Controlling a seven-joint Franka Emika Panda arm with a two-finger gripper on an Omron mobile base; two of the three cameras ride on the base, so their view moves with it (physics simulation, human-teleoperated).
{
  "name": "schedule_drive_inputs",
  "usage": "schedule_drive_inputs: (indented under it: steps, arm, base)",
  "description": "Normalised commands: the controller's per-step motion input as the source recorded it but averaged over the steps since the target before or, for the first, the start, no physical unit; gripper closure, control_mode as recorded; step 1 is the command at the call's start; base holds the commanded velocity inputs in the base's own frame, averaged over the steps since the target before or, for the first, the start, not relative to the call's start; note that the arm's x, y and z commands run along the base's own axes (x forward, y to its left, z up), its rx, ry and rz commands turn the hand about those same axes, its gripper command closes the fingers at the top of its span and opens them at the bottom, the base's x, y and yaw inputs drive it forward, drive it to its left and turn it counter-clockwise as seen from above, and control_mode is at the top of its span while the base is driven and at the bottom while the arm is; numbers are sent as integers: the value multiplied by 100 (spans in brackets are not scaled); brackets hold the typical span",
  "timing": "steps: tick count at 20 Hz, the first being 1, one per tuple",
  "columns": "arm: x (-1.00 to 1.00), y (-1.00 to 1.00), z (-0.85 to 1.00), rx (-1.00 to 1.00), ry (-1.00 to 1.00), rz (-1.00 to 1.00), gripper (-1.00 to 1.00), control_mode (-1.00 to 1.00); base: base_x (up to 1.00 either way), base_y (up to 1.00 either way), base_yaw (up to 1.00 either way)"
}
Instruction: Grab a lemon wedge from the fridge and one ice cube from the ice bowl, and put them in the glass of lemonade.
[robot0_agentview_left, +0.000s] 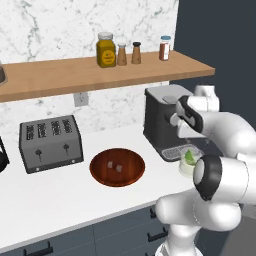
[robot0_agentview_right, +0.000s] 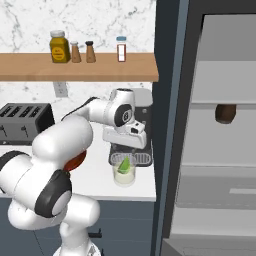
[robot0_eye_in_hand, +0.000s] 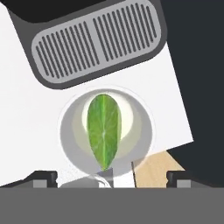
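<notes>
The glass of lemonade stands on the white counter in front of the coffee machine. A green lemon wedge stands in the glass, clear of the fingers. My gripper hangs right above the glass, open and empty, its fingertips wide to either side. The reddish-brown ice bowl lies left of the glass with two ice cubes in it. At the right, the fridge stands open, showing pale grey shelves.
The black-and-grey coffee machine stands just behind the glass, and its drip grille is near the hand. A toaster sits at the left. A wooden shelf with jars and shakers hangs above. The counter's edge and the fridge's side are close on the right.
</notes>
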Motion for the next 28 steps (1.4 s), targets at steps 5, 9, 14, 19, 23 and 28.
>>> schedule_drive_inputs:
  steps: [5,9,14,19,23,28]
  arm:
    - [-32,20,27,0,-9,1,-100,-100]
    - [-15,70,3,0,-5,5,-100,-100]
    - [-4,85,0,0,-5,6,-100,-100]
    - [0,91,-5,1,-2,12,-100,-100]
    - [1,99,-2,0,2,10,-100,-100]
    - [22,100,-29,0,5,10,-100,-100]
  base:
    - [0,0,0]
    - [0,0,0]
    - [0,0,0]
    - [0,0,0]
    - [0,0,0]
    - [0,0,0]
